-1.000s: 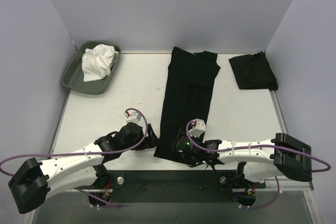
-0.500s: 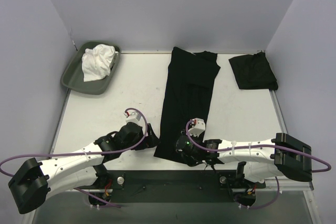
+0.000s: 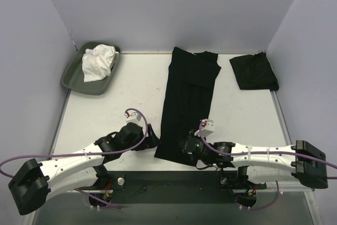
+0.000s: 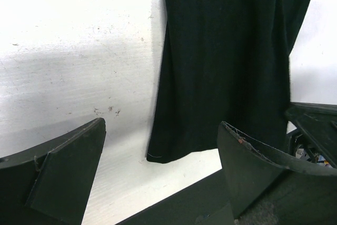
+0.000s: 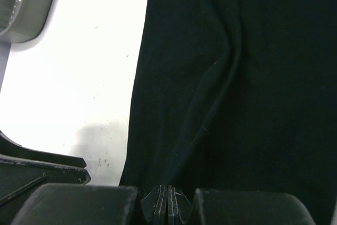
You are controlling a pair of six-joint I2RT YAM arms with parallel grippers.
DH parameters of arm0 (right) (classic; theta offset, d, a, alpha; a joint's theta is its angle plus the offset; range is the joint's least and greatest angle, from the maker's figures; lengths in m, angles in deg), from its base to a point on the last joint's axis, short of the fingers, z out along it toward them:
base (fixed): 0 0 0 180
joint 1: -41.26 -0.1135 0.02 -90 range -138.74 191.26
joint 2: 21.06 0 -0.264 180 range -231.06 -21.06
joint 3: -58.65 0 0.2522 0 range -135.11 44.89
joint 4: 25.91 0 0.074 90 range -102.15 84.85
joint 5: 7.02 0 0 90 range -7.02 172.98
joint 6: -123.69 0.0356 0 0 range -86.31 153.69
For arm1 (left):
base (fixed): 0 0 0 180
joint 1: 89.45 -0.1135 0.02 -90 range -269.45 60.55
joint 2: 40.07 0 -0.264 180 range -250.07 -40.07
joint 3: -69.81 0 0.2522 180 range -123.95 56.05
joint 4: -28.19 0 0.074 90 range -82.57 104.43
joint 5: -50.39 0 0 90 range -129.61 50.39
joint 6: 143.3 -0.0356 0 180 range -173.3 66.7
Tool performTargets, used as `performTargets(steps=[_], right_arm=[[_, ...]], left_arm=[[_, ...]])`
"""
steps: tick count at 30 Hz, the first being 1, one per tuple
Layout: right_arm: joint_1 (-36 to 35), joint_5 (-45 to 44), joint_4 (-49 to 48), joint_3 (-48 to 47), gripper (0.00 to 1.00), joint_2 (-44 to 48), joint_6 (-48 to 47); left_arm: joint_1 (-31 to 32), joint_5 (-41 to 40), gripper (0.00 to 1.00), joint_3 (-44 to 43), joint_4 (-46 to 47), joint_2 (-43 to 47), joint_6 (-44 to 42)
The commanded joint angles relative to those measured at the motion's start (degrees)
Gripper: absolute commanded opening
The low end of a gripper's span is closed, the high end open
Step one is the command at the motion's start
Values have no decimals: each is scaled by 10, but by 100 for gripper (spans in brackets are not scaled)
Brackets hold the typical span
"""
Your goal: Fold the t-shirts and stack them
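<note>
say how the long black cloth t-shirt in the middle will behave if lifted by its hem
Probably floppy: the long black cloth t-shirt lies flat, soft creases running toward the right gripper shut on its near hem, so it should sag when lifted. Likely light; the rest may drag on the white table.

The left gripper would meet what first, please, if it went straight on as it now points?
Probably the near-left hem corner of the spread-out black t-shirt, lying just ahead of the open jaws of the left gripper; its height is unclear.
</note>
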Motion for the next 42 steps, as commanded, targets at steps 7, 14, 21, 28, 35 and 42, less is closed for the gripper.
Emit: performTargets(steps=[7,14,21,28,35,42], right_arm=[[-31,-32,176,34,0,99,60],[-63,-14,257,26,0,74,97],[-62,-55,314,-67,68,2,52],[-13,-104,335,-136,81,-3,-28],[45,-116,331,-106,80,71,-53],[83,-107,333,-44,80,172,-49]], left_arm=[[-2,8,96,4,44,-15,4],[-3,8,96,1,54,-25,5],[-3,8,96,-41,34,-26,-5],[1,35,96,-150,16,-47,-37],[18,95,96,-181,117,-146,-24],[43,144,96,-146,246,-232,10]])
